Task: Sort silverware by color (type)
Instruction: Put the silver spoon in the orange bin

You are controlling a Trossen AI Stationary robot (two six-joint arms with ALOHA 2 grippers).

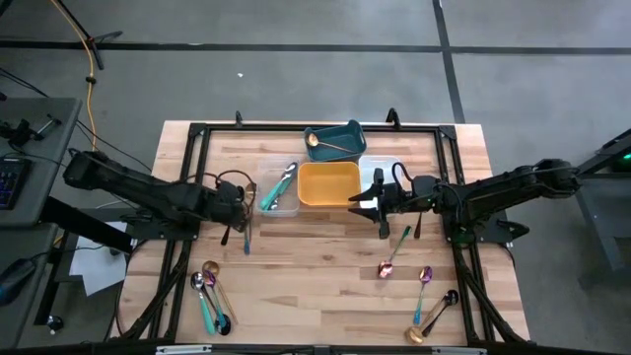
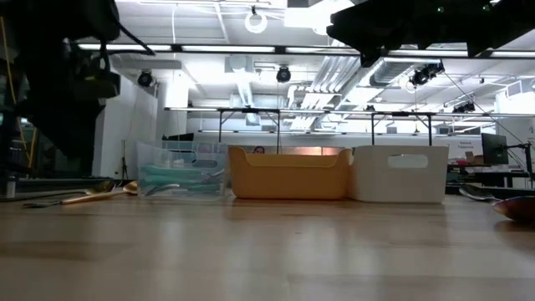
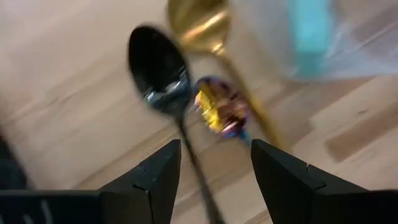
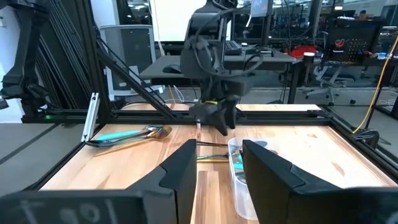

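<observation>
Left hand (image 1: 240, 209): mine, over the bench (image 1: 315, 286) just beside the clear tray (image 1: 280, 193); fingers (image 3: 155, 180) spread apart, grasping nothing.
Under left hand: black spoon (image 3: 158, 74), gold spoon (image 3: 202, 25) and pink-purple spoon (image 3: 219, 112) lying close together on the wood, seen from my left wrist.
Right hand (image 1: 375, 204): mine, beside the yellow tray (image 1: 328, 184); fingers (image 4: 180, 171) released, empty.
Clear tray: holds teal-handled spoons (image 1: 279, 185).
Teal tray (image 1: 335, 140): holds one gold utensil (image 1: 328, 144).
White tray (image 2: 399, 173): right of the yellow tray; contents hidden.
Front left of bench: cluster of spoons (image 1: 210, 294), gold, silver-teal and dark.
Front right of bench: pink spoon (image 1: 391, 255), purple spoon (image 1: 423, 288), dark spoon (image 1: 442, 305), gold spoon at the edge (image 1: 418, 334).
</observation>
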